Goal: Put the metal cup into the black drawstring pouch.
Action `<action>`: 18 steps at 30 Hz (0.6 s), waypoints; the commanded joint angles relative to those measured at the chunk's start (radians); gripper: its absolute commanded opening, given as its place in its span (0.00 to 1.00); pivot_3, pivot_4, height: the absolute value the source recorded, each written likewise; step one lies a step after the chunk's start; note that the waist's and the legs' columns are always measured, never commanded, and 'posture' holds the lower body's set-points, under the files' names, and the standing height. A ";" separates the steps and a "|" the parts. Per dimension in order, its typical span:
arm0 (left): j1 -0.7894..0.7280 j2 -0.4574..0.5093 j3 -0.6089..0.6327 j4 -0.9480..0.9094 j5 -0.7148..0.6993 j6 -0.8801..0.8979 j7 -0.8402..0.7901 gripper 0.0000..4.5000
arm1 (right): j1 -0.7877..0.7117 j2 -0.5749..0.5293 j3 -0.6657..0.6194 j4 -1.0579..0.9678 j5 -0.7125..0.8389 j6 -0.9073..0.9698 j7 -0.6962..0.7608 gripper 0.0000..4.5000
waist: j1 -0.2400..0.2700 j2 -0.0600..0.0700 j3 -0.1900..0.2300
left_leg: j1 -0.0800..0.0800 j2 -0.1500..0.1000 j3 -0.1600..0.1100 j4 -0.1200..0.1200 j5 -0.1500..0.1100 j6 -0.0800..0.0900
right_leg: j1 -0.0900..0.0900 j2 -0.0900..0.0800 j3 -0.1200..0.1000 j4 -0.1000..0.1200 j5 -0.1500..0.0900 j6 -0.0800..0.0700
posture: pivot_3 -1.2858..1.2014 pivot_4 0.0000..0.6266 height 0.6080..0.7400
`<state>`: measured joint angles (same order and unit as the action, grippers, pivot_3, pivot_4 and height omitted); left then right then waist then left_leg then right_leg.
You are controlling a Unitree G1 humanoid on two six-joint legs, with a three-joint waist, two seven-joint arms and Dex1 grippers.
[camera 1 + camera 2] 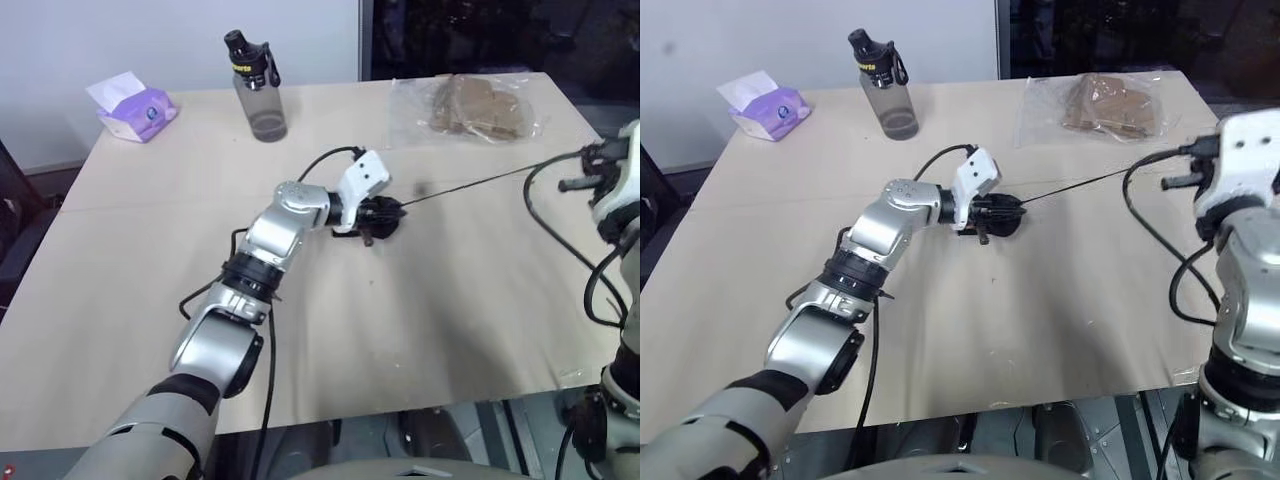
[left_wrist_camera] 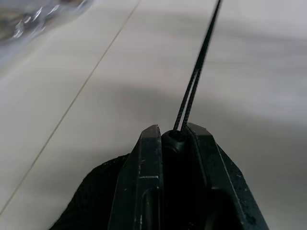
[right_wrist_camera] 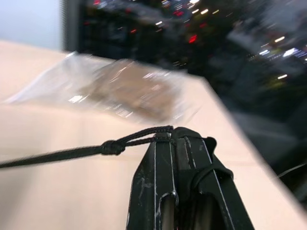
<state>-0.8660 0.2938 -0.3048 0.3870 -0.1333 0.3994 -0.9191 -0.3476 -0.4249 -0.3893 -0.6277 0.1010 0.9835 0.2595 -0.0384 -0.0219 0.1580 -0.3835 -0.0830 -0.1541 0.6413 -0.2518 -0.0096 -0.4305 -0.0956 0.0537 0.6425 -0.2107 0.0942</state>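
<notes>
At frame centre, the left hand (image 1: 385,215) pinches the black drawstring pouch (image 1: 998,219) at its mouth on the worktop (image 1: 420,310); at right, the right hand (image 3: 180,136) grips the taut cord (image 1: 470,185). The metal cup, unseen, is presumably inside. Overpulling could snap the cord or drag the pouch free.

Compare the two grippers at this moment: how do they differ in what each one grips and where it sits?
The left gripper sits low at the table's middle, shut on the black pouch's cord lock; the right gripper is raised near the right edge, shut on the cord's knotted end. Both pinch the same taut cord.
</notes>
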 commanded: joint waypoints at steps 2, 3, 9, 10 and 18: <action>0.014 -0.073 -0.001 -0.046 -0.007 0.005 0.019 0.03 | 0.128 0.023 0.022 -0.052 0.036 -0.085 0.030 0.00 | 0.010 0.000 0.000 | -0.001 -0.001 0.000 0.002 0.000 0.000 | 0.000 -0.001 -0.001 0.000 0.000 0.000 | 0.52 0.24 1.00; 0.010 -0.090 0.009 -0.038 -0.019 0.024 0.022 0.03 | 0.155 0.017 0.035 -0.049 0.046 -0.099 0.050 0.00 | 0.011 0.000 0.000 | -0.002 -0.001 0.000 0.003 0.000 0.000 | 0.000 -0.001 -0.001 0.000 0.000 0.000 | 0.52 0.24 1.00; 0.037 -0.116 0.104 -0.137 -0.082 0.092 0.071 0.81 | 0.314 0.001 0.092 -0.042 0.082 -0.189 0.122 0.41 | 0.003 0.000 0.000 | 0.000 0.000 0.000 0.005 -0.003 0.005 | 0.003 0.000 -0.001 0.000 0.001 0.002 | 0.52 0.24 1.00; 0.051 -0.102 0.125 -0.182 -0.100 0.112 0.072 0.92 | 0.344 -0.009 0.088 -0.055 0.096 -0.195 0.141 0.51 | -0.001 0.000 0.000 | 0.000 0.000 0.000 0.005 -0.003 0.005 | 0.003 0.001 -0.001 0.000 0.001 0.002 | 0.52 0.24 1.00; 0.301 0.026 0.374 -0.534 -0.210 0.140 0.171 1.00 | 0.633 -0.020 -0.010 -0.199 0.219 -0.373 0.287 0.99 | 0.001 0.001 0.000 | 0.002 0.002 0.000 0.004 -0.003 0.005 | 0.004 0.001 0.000 -0.001 0.001 0.002 | 0.52 0.24 1.00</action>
<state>-0.5863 0.2954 0.0113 -0.0599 -0.3178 0.5624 -0.7620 0.2696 -0.4481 -0.3464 -0.7736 0.2881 0.6659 0.5213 -0.0375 -0.0211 0.1575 -0.3817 -0.0813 -0.1543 0.6453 -0.2545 -0.0055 -0.4265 -0.0947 0.0533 0.6416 -0.2100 0.0960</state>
